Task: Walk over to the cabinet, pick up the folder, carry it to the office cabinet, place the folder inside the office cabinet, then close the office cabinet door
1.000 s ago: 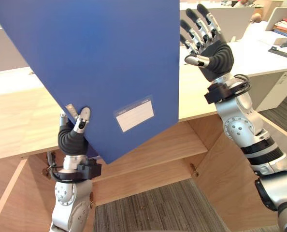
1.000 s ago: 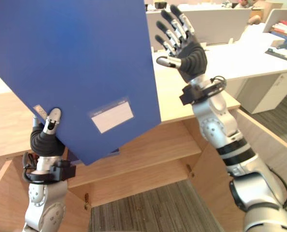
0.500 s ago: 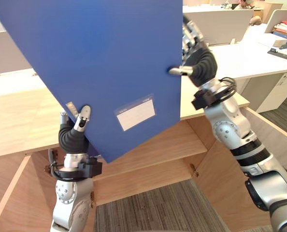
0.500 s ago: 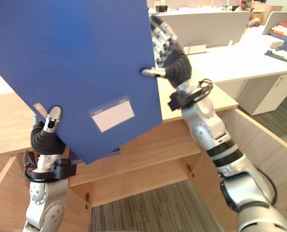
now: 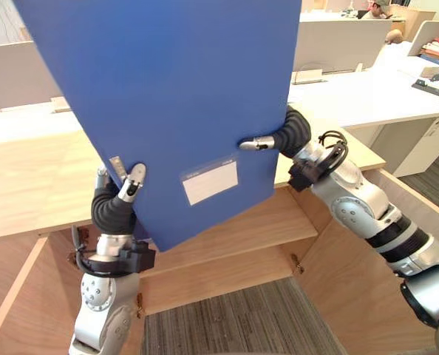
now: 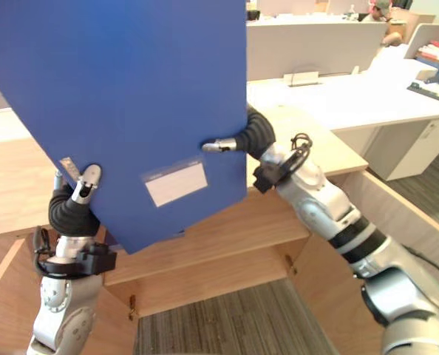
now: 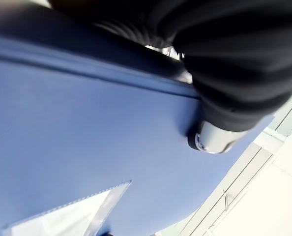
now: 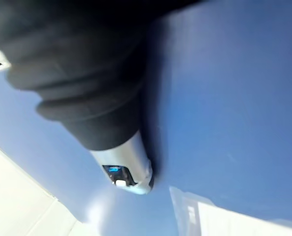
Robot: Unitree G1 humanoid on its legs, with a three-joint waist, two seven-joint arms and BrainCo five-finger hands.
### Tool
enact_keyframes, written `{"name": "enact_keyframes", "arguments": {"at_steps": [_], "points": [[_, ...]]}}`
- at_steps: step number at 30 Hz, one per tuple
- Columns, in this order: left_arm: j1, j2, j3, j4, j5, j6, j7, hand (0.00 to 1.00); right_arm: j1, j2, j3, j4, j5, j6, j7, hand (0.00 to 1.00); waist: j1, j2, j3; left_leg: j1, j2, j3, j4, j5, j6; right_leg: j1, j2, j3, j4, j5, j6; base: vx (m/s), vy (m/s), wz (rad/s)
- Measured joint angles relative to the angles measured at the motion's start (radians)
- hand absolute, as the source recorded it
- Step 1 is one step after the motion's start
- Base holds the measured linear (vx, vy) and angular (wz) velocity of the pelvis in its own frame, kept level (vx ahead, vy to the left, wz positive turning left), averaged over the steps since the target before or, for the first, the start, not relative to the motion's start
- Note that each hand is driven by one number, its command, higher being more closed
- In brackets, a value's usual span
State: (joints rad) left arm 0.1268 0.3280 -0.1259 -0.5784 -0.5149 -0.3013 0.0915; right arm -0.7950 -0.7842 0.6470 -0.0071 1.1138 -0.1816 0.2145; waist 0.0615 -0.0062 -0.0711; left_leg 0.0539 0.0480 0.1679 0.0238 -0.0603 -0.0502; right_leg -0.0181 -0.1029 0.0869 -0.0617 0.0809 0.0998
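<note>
Folder (image 5: 175, 96) — blue, broad, held up tilted above the wooden tabletop (image 5: 27, 185), pinched from two sides. Left hand (image 5: 116, 211) at the lower left edge, thumb laid on the front face, fingers mostly out of sight behind the cover: clamped on the folder. Right hand (image 5: 290, 134) at the right edge, thumb pressed flat on the front, fingers hidden behind — likewise grasping it. Probably gripped at opposite edges to stop so wide and flat a cover from swinging or flexing. White label pocket (image 5: 211, 181) on the front, between the two thumbs. Below, office cabinet (image 5: 234, 225) with doors (image 5: 352, 285) swung wide, shelf waiting. Judged mid-carry; calls for lowering and levelling to slide in under the tabletop.
</note>
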Motion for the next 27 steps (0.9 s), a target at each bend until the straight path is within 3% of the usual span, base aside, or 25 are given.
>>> {"name": "enact_keyframes", "arguments": {"at_steps": [4,5,13,17,18,20,21,23,24,26,27], "points": [[0.002,0.015,-0.009,0.001,-0.023,0.0,0.0,1.0,-0.006,-0.023,0.026,0.0,0.023,0.002,0.011,1.0,0.009,0.0,-0.019,-0.001,0.001,-0.001,0.0,0.0,0.0,0.0,0.0,-0.001,-0.001,0.0,0.0,0.0,0.0,0.0],[0.002,0.021,-0.016,0.003,-0.044,0.0,-0.001,0.0,-0.013,-0.028,0.034,0.0,0.024,0.001,0.011,1.0,0.009,0.0,-0.025,-0.001,0.001,-0.001,0.001,0.0,0.0,0.001,0.0,-0.001,-0.001,0.0,0.0,0.0,0.0,0.0],[-0.009,0.19,-0.169,0.058,-0.317,-0.073,-0.094,0.0,-0.032,-0.118,0.112,0.001,0.079,0.008,0.011,1.0,0.006,-0.001,-0.036,0.0,0.001,-0.001,0.001,0.003,-0.004,0.001,0.0,-0.001,0.0,0.0,0.0,0.0,0.0,0.0],[-0.061,0.367,-0.437,0.263,-0.548,-0.078,-0.243,0.0,-0.038,-0.225,0.212,0.022,0.07,0.049,0.018,1.0,-0.004,-0.003,-0.045,0.004,0.002,0.0,-0.001,0.005,-0.006,0.0,0.001,0.0,0.004,0.0,-0.001,0.0,0.0,0.0],[-0.061,0.398,-0.487,0.29,-0.562,-0.065,-0.266,0.0,-0.039,-0.24,0.231,0.022,0.05,0.062,0.028,1.0,-0.011,-0.003,-0.045,0.007,0.002,0.001,-0.002,0.006,-0.007,0.001,0.002,0.001,0.006,0.0,-0.001,0.0,0.0,-0.09],[-0.058,0.504,-0.679,0.367,-0.547,0.041,-0.359,0.0,-0.04,-0.28,0.256,-0.038,-0.076,0.105,0.081,1.0,-0.033,-0.003,-0.045,0.029,0.008,0.022,-0.02,0.008,-0.011,0.003,0.009,0.012,0.009,0.0,-0.001,0.01,0.001,-0.25],[-0.047,0.519,-0.735,0.395,-0.504,0.09,-0.402,0.0,-0.036,-0.28,0.242,-0.112,-0.15,0.105,0.085,1.0,-0.045,-0.003,-0.045,0.037,0.01,0.034,-0.027,0.009,-0.012,0.002,0.013,0.022,0.009,0.0,-0.001,0.02,0.0,-0.39],[-0.025,0.473,-0.807,0.495,-0.376,0.182,-0.474,0.0,0.03,-0.216,0.098,-0.314,-0.318,0.072,0.079,1.0,-0.077,-0.004,-0.042,0.043,0.012,0.052,-0.038,0.008,-0.013,-0.002,0.019,0.037,0.007,-0.001,-0.001,0.01,-0.008,-0.28],[-0.024,0.445,-0.807,0.538,-0.335,0.204,-0.488,0.0,0.06,-0.181,0.041,-0.364,-0.363,0.049,0.076,1.0,-0.081,-0.006,-0.041,0.044,0.012,0.056,-0.04,0.007,-0.014,-0.004,0.02,0.042,0.007,-0.002,-0.002,-0.01,-0.008,-0.2],[-0.022,0.317,-0.729,0.755,-0.215,0.252,-0.5,0.0,0.106,-0.024,-0.117,-0.496,-0.492,-0.047,0.048,1.0,-0.08,-0.008,-0.042,0.038,0.01,0.074,-0.054,0.007,-0.018,-0.028,0.022,0.06,0.012,-0.003,-0.004,-0.01,-0.003,-0.21],[-0.02,0.247,-0.66,0.863,-0.162,0.261,-0.479,0.0,0.108,0.023,-0.144,-0.521,-0.561,-0.071,0.018,1.0,-0.079,-0.01,-0.045,0.035,0.009,0.075,-0.055,0.013,-0.014,-0.038,0.022,0.06,0.016,-0.003,-0.004,-0.01,-0.005,-0.07]]}}
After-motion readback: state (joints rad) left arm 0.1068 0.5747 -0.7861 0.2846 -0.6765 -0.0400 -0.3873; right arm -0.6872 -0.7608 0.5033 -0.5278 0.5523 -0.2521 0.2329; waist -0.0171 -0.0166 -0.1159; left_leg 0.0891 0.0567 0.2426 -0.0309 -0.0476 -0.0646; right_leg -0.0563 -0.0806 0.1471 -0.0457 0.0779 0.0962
